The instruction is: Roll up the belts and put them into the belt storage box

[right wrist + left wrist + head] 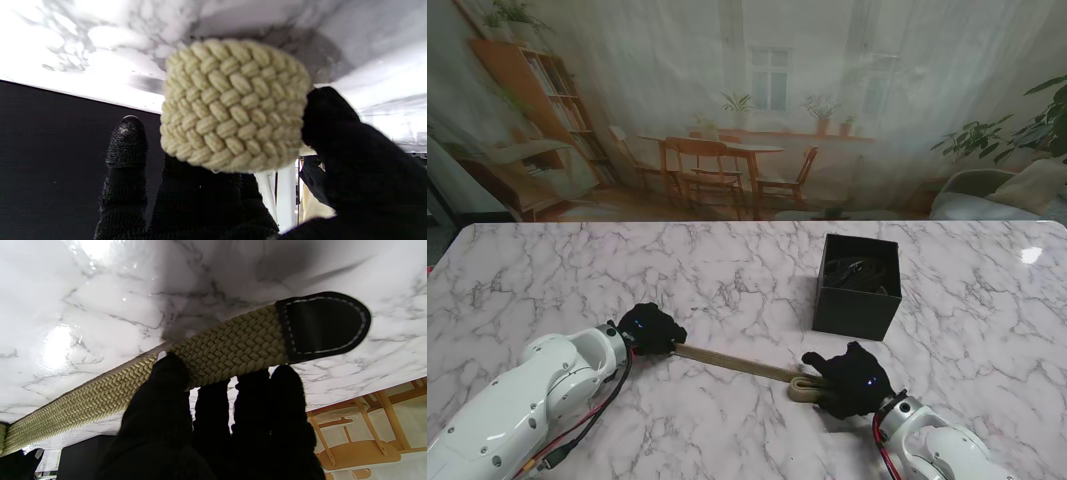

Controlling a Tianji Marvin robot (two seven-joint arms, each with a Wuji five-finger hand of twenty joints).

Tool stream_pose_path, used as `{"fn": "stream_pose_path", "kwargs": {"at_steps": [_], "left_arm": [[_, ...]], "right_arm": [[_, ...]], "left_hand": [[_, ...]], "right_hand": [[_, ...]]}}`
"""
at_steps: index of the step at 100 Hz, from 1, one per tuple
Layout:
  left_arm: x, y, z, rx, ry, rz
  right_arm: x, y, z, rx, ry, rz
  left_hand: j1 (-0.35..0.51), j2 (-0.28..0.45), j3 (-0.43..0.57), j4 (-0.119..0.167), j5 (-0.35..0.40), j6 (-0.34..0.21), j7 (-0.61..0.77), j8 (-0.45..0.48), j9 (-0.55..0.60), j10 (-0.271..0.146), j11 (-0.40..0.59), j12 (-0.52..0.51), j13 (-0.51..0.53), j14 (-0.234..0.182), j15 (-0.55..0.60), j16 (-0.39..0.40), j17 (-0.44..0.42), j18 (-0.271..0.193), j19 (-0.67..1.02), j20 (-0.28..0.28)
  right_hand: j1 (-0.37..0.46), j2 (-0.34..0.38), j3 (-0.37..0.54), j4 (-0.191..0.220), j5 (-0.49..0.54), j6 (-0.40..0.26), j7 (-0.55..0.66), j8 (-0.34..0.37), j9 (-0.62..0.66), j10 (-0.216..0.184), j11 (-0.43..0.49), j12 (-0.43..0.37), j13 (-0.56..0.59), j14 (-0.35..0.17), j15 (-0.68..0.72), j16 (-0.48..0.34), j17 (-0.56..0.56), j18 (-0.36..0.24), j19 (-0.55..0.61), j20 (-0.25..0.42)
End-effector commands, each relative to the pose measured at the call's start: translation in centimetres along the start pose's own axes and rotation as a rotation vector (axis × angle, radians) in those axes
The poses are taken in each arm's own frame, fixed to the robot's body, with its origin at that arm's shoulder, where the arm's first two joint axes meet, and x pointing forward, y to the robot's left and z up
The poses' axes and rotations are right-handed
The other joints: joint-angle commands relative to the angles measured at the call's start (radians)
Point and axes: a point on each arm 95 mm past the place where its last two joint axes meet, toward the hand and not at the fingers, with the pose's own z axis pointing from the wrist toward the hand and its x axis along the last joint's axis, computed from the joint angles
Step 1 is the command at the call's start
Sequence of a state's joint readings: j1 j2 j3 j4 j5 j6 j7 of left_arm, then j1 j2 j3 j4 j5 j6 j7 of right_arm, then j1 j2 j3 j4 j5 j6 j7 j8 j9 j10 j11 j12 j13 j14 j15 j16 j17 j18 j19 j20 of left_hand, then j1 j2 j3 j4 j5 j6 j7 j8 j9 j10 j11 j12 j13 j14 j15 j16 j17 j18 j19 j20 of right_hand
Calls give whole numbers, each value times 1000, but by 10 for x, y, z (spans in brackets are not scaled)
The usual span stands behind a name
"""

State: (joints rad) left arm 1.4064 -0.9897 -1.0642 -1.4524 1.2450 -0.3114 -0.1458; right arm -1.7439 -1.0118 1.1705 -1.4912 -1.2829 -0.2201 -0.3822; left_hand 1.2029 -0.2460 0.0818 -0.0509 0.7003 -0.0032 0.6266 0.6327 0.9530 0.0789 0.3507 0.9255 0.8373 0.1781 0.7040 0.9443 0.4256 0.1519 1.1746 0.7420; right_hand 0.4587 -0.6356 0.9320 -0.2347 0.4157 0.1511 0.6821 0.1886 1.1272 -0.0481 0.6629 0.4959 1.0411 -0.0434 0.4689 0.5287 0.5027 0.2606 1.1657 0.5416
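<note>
Stand view: belt (732, 362) stretched flat between left robot hand (651, 328) pinching its tip and right robot hand (852, 380) gripping its rolled end, box (858, 286) just beyond, bare desk (547, 270) leftward.

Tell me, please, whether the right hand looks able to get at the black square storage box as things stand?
Probably yes: the black square storage box stands just beyond the right hand with bare marble table between, though that hand is shut on the khaki braided belt.
</note>
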Motion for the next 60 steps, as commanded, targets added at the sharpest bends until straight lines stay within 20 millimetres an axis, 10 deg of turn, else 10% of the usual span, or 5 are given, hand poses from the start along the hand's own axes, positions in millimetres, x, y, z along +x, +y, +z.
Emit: {"fn": "stream_pose_path", "kwargs": {"at_steps": [1,12,21,50,60], "left_arm": [[-3,13,-5,-54,-10,0],[-1,13,-8,-60,-8,2],[0,12,-12,-55,-9,8],[4,-8,-29,87,-21,19],[8,-16,-34,139,-25,16]], "right_arm": [[0,-13,-5,47,-14,-1],[2,-14,-2,43,-19,15],[3,-14,0,36,-18,27],[8,-16,4,19,-31,104],[11,-17,6,4,-28,123]], "left_hand": [[83,34,98,48,77,-39,118,3,-2,16,22,-3,-4,55,17,8,-7,-31,8,10],[59,27,58,48,46,-16,45,-70,-24,17,-10,-53,-26,59,-52,-39,-35,-13,-36,-8],[-126,23,-61,49,-36,33,-135,-90,-174,52,58,-367,-103,81,-156,-128,-108,15,-114,-36],[-288,126,-92,42,-111,65,-330,-147,-350,88,-92,-506,-236,70,-285,-240,-228,27,-252,-99],[-277,128,-91,43,-107,67,-335,-147,-356,90,-97,-513,-238,69,-284,-244,-231,32,-255,-100]], "right_hand": [[74,70,105,105,68,-16,22,17,207,-22,208,33,92,17,38,3,15,-10,28,-9],[86,101,95,109,63,-62,-5,24,247,-14,187,33,127,23,75,21,30,-10,64,0],[87,108,90,112,10,-92,-24,21,264,-10,184,35,142,25,88,27,38,-11,76,4],[187,211,84,138,-3,-612,38,68,331,66,209,62,234,91,176,54,69,68,108,9],[219,240,75,133,91,-651,61,86,330,77,215,62,248,102,183,48,71,109,99,4]]}}
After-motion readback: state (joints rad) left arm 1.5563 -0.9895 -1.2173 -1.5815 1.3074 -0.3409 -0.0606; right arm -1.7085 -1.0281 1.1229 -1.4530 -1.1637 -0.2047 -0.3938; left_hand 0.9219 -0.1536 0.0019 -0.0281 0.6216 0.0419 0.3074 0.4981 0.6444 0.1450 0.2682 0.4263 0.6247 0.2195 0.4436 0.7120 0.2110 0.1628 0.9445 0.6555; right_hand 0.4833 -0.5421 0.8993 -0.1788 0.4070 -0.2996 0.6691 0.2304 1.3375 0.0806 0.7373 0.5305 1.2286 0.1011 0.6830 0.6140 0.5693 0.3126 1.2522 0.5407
